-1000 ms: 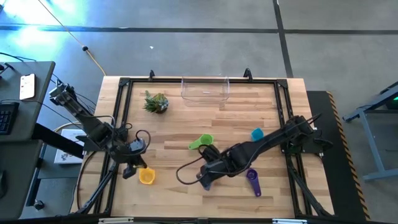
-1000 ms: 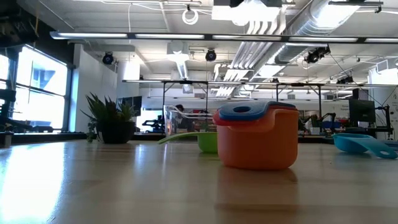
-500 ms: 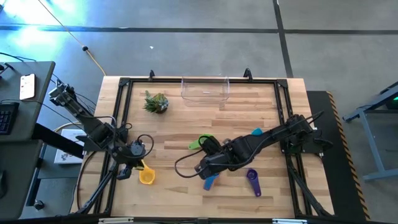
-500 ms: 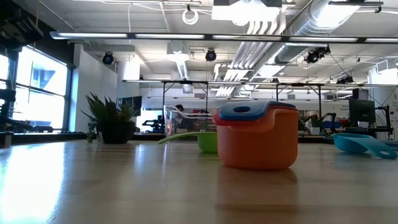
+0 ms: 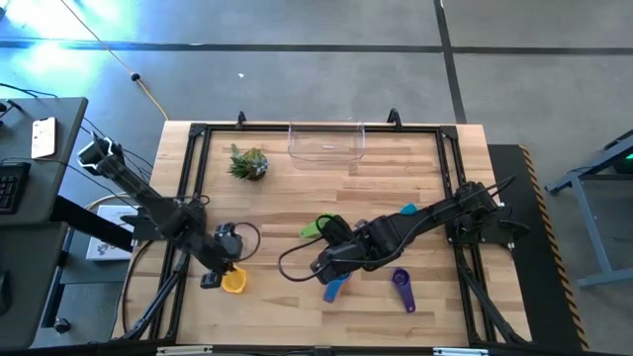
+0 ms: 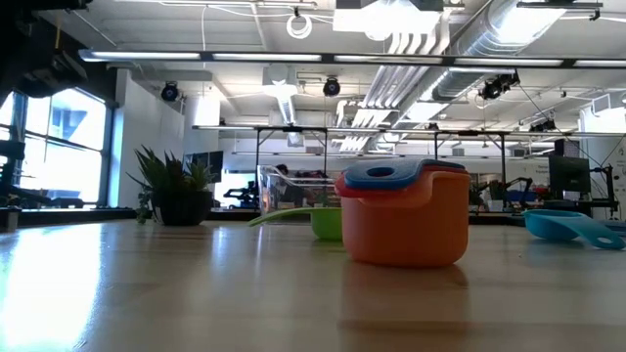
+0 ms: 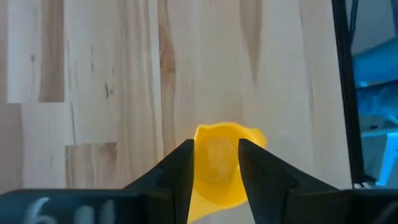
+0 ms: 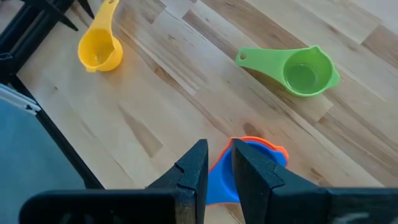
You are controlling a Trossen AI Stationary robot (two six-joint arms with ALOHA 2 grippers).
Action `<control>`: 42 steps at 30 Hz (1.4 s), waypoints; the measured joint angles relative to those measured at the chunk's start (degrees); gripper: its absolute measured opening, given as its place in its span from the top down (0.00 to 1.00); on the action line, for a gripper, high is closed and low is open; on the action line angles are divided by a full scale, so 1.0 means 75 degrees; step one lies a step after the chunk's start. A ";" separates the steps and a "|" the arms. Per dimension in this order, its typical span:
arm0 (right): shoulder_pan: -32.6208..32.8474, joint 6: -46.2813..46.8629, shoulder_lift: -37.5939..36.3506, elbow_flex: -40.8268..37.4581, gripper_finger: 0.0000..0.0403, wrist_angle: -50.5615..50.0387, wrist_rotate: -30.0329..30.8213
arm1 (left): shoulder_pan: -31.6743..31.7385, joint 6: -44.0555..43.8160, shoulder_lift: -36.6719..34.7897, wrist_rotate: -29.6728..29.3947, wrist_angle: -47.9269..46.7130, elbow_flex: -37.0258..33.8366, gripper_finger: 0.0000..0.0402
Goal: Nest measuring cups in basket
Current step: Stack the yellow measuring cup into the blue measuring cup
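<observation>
Jaws of the left gripper stand part-open above the yellow cup, the bowl below the fingertips and not pinched; I judge this a grasp about to close, so the cup can be lifted and carried. Seen from above, this gripper is at the bench's front left, well away from the basket, which stands empty at the far edge.

The right gripper has its jaws narrow, well above the blue cup, which sits inside the orange cup; there is nothing between them. From the bench-level camera, blue is seated in orange, probably so the pair can travel as one stack. From above, this gripper is in front of the basket, near the bench's middle.

The green cup lies just beyond that stack towards the basket, the teal cup to its right, and the purple cup nearer the front edge, all loose and not yet nested.
</observation>
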 joint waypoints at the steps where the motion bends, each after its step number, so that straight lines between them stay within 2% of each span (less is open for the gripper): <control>1: 0.0000 0.0000 0.0000 0.0000 0.85 -0.0016 -0.0016 | 0.0000 0.0027 0.0136 0.0039 0.0058 0.0003 0.72; 13: 0.0003 0.0003 0.0003 -0.0003 0.85 -0.0094 -0.0047 | 0.0000 -0.0016 0.1380 0.0185 0.0305 0.0000 0.75; 29: 0.0009 0.0003 0.0003 -0.0006 0.85 -0.0161 -0.0047 | 0.0012 -0.0022 0.2520 0.0134 0.0553 0.0000 0.75; 33: 0.0009 0.0006 0.0003 -0.0006 0.85 -0.0188 -0.0047 | 0.0012 -0.0318 0.2629 0.0118 0.0622 0.0000 0.80; 39: 0.0009 0.0087 0.0003 -0.0006 0.85 -0.0226 -0.0058 | 0.0012 -0.1211 0.2551 0.0116 0.0872 0.0000 0.97; 42: 0.0009 0.0085 0.0003 -0.0006 0.85 -0.0258 -0.0061 | 0.0015 -0.1701 0.2560 0.0080 0.0910 0.0003 0.98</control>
